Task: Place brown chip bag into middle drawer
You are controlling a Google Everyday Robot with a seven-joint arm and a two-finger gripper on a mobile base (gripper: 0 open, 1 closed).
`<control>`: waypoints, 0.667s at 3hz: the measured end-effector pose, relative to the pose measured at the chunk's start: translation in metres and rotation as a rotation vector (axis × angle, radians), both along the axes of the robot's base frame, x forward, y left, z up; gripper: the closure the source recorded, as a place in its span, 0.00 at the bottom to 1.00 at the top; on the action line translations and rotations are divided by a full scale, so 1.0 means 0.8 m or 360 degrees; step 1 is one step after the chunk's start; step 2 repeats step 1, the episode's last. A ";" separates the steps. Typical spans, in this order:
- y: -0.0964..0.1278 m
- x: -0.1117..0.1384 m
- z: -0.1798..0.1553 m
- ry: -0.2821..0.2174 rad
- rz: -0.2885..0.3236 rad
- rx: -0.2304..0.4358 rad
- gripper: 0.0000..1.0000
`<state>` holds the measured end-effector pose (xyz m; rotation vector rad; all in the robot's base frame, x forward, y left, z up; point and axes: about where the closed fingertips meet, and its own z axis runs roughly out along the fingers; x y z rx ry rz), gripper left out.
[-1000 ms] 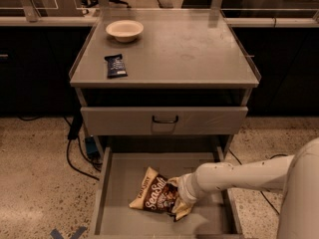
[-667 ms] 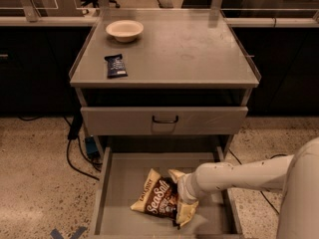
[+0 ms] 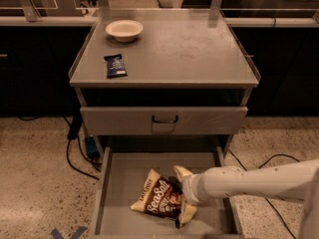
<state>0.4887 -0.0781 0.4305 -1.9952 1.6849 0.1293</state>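
The brown chip bag [image 3: 160, 201] lies tilted in the open middle drawer [image 3: 124, 166], near the floor's middle, with its white lettering facing up. My gripper [image 3: 186, 195] reaches in from the right on a white arm and is open at the bag's right end. The bag's cream edges fold around the gripper tip above and below. The bag's left end touches the drawer floor.
Above the open drawer is a shut drawer front with a small black handle [image 3: 165, 119]. On the cabinet top stand a cream bowl [image 3: 124, 30] and a dark-blue snack bar wrapper [image 3: 115, 65]. Cables and a plug [image 3: 91, 147] lie on the floor at the left.
My gripper has risen slightly, and the bag has stayed about where it was. Nothing on the cabinet top has moved.
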 end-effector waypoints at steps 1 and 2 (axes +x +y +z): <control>-0.030 -0.012 0.043 -0.0143 -0.0126 -0.0014 0.00; -0.030 -0.012 0.043 -0.0143 -0.0126 -0.0014 0.00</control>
